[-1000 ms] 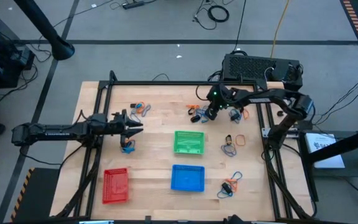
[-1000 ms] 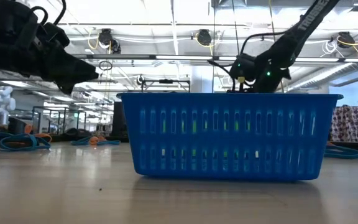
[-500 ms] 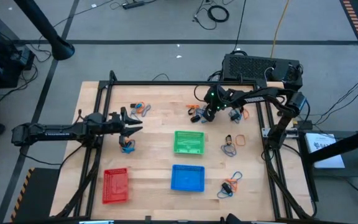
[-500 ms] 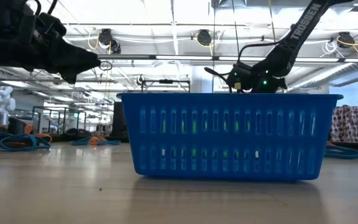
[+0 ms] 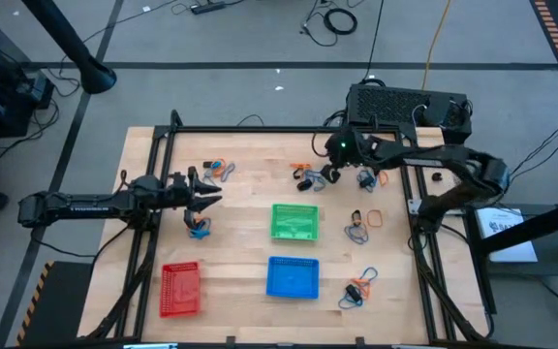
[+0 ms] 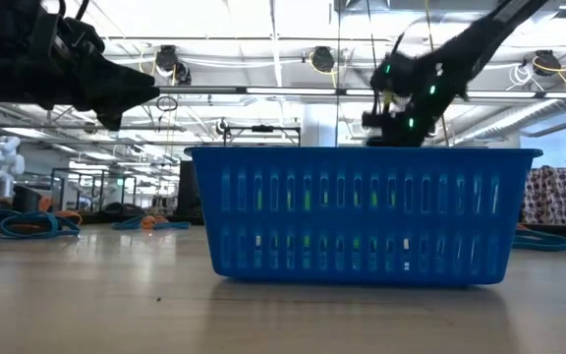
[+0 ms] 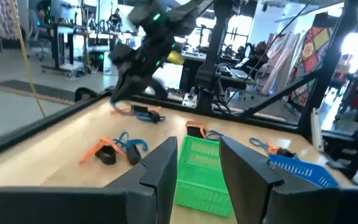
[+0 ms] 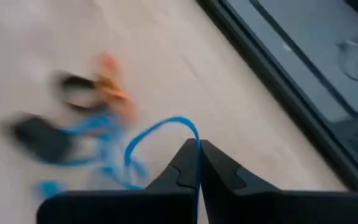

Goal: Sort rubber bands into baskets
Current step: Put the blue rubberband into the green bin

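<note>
Faintly, no legible lettering, right gripper (image 8: 197,149) pinching blue rubber band (image 8: 157,134)

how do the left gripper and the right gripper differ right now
The left gripper has its two dark fingers parted with nothing between them; the right gripper is shut on a thin blue rubber band.

The left gripper hangs over the table's left side near the small band pile; the right gripper is at the far side, beyond the green mesh basket.

Both are dark two-finger grippers.

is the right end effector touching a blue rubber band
Touching. In the right wrist view the right end effector has its dark fingers shut on a thin blue rubber band, whose loop rises from between the tips.
</note>
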Controlling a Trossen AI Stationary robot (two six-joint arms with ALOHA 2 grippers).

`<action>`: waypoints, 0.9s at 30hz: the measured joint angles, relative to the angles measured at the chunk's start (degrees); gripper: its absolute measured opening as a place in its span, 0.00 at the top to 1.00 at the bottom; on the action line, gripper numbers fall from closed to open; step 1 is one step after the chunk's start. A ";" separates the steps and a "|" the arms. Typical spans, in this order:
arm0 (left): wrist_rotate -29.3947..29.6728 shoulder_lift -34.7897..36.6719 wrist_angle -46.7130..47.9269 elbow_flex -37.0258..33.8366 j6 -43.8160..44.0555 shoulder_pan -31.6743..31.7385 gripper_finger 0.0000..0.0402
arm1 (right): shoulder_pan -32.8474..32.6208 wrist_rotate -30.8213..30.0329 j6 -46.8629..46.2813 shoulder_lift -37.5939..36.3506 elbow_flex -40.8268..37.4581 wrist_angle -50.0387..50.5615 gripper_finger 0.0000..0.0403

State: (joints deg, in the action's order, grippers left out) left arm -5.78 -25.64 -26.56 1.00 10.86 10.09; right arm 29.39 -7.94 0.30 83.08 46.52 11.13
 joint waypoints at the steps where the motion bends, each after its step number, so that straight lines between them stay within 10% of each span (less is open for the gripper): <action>1: 0.00 -0.24 -0.04 0.01 1.45 0.00 0.68 | -1.44 2.13 -1.68 -1.30 0.00 0.30 1.00; 6: -1.06 -1.75 0.26 -0.51 4.23 -1.43 0.68 | -13.43 6.32 -9.91 -4.18 0.04 -1.67 1.00; 13: -4.38 -3.00 -2.70 -0.53 1.92 -6.11 0.68 | -29.70 -8.56 -14.87 0.64 0.02 -11.30 1.00; 27: 4.90 -9.57 -3.00 3.46 -2.78 -15.35 0.68 | -34.02 -9.74 -22.34 7.68 0.00 -15.64 0.97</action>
State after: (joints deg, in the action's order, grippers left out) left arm -0.88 -35.21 -29.56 4.46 8.07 -5.27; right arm -4.62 -17.69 -22.05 90.76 46.52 -4.51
